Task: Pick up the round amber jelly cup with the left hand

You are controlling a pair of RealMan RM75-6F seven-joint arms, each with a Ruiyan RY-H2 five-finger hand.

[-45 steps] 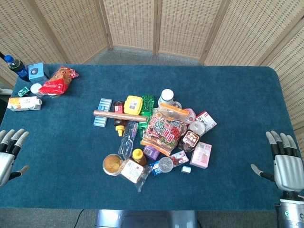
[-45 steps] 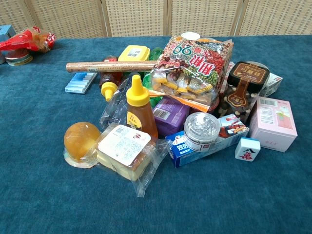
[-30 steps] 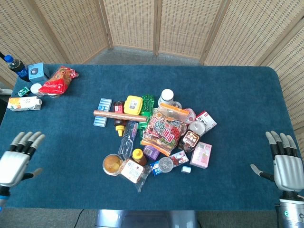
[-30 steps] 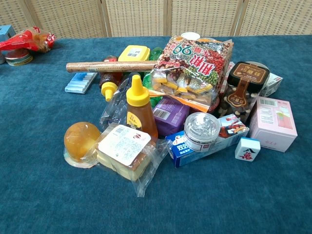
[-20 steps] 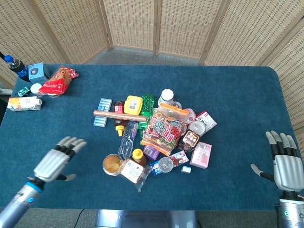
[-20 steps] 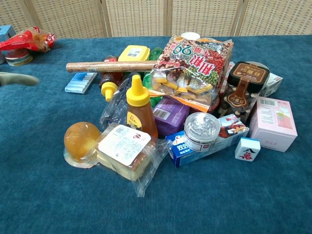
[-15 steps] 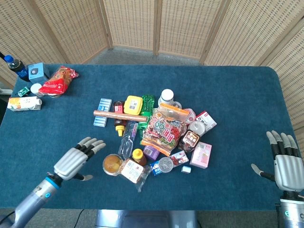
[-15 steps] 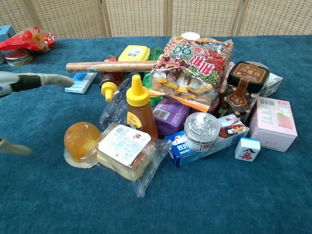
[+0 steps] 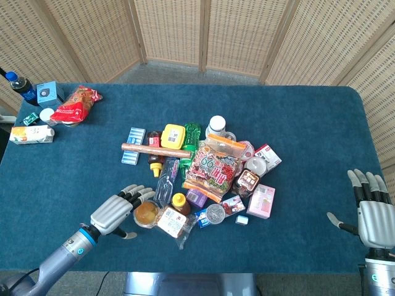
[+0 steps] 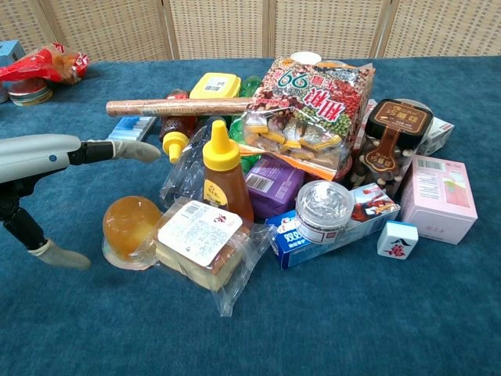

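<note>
The round amber jelly cup [image 9: 147,213] [image 10: 131,223] sits at the near left edge of the pile, against a wrapped sandwich pack [image 9: 172,221] [image 10: 199,243]. My left hand [image 9: 117,211] [image 10: 47,168] is open just left of the cup, fingers spread above it and thumb [image 10: 56,254] low beside it, not touching. My right hand [image 9: 373,213] rests open at the table's far right edge, seen only in the head view.
A honey squeeze bottle [image 10: 222,174] and crumpled clear bottle [image 9: 165,179] stand right behind the cup. A snack bag [image 9: 213,166], pink box [image 9: 261,201] and brown rod [image 9: 155,150] fill the pile. Cartons and a red bag [image 9: 75,104] sit at the back left.
My left hand has swept from the table's left edge rightwards up to the jelly cup, staying open. The right hand has not moved.
</note>
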